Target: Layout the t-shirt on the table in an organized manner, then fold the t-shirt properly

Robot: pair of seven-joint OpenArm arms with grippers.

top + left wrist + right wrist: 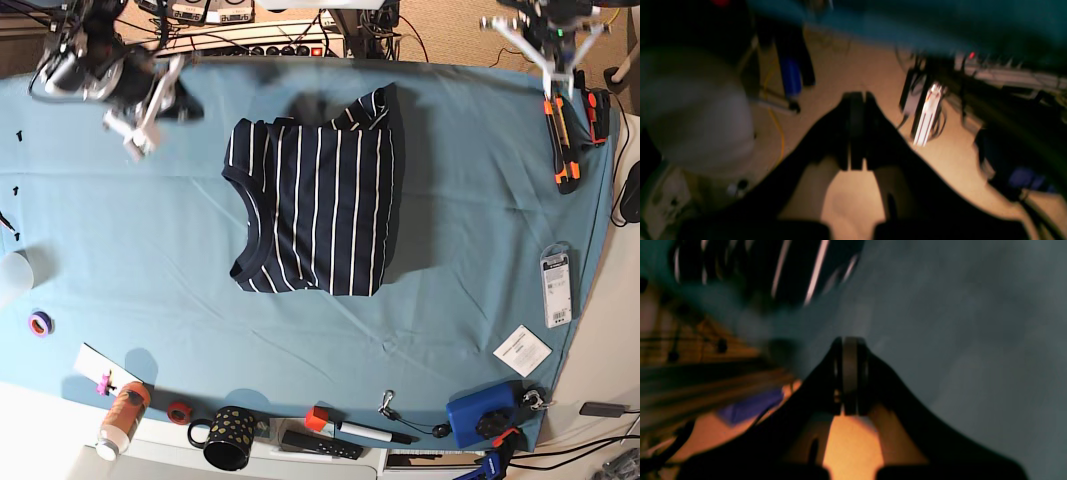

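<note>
The t-shirt (320, 200) lies folded into a neat navy rectangle with white stripes in the middle of the table (120, 250), collar toward the left. My right gripper (849, 340) is shut on nothing and hovers over the teal cloth; the striped t-shirt (773, 266) shows blurred at the top of that view. In the base view the right arm (140, 100) is a blur at the far left corner. My left gripper (857, 96) is shut and empty, out past the table edge (907, 20) above the floor. Its arm (550, 45) sits at the far right corner.
Orange-black tools (565, 140) lie near the right edge, with a packet (556, 285) and a card (522, 350) below. Along the front edge stand a bottle (120, 420), mug (225, 450), marker (365, 432) and blue box (478, 418). A tape roll (40, 322) lies at the left.
</note>
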